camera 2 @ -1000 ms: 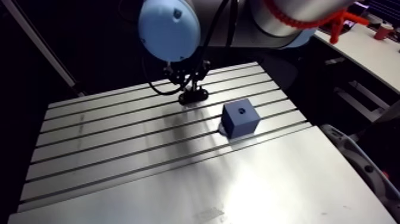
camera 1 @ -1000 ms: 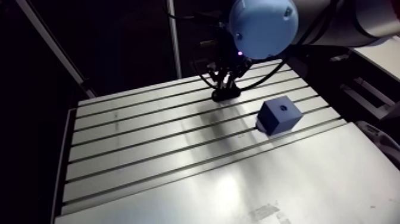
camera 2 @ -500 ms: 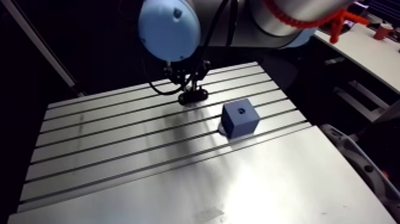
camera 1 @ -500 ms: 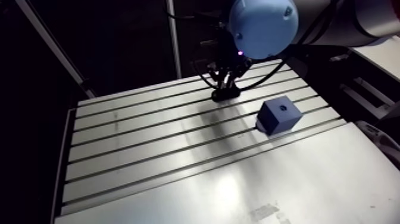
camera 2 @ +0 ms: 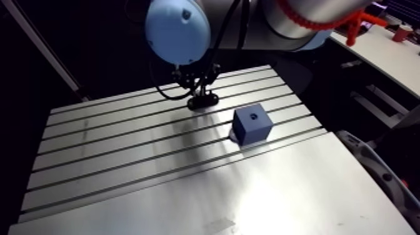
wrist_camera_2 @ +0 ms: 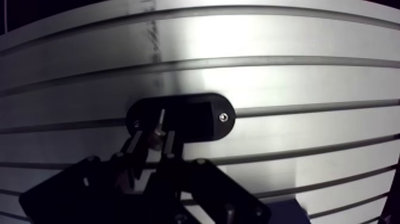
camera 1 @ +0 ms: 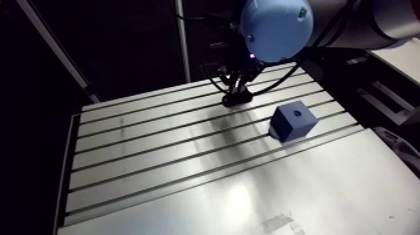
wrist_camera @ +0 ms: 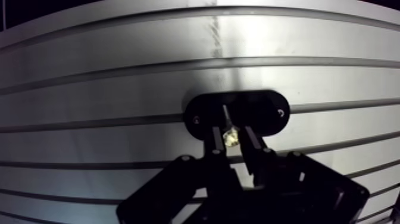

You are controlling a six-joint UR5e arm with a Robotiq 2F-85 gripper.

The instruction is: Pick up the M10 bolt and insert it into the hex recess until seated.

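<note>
In the wrist view a small brass-coloured M10 bolt (wrist_camera: 230, 137) stands on a black oval holder (wrist_camera: 265, 110) that lies on the slotted table. My gripper (wrist_camera: 232, 130) is down over the holder, and its two narrow fingers (wrist_camera: 216, 138) are open around the bolt's head. In the arm view the gripper (camera 1: 237, 94) sits low at the far side of the table. The blue block (camera 1: 294, 120), with its dark recess (camera 1: 297, 114) facing up, stands apart from the gripper on the table, toward the right edge.
The aluminium table (camera 1: 156, 162) has several long slots across its far half and a smooth plate in its near half. Its left and far edges drop into dark space. A pale bench lies beyond the right edge.
</note>
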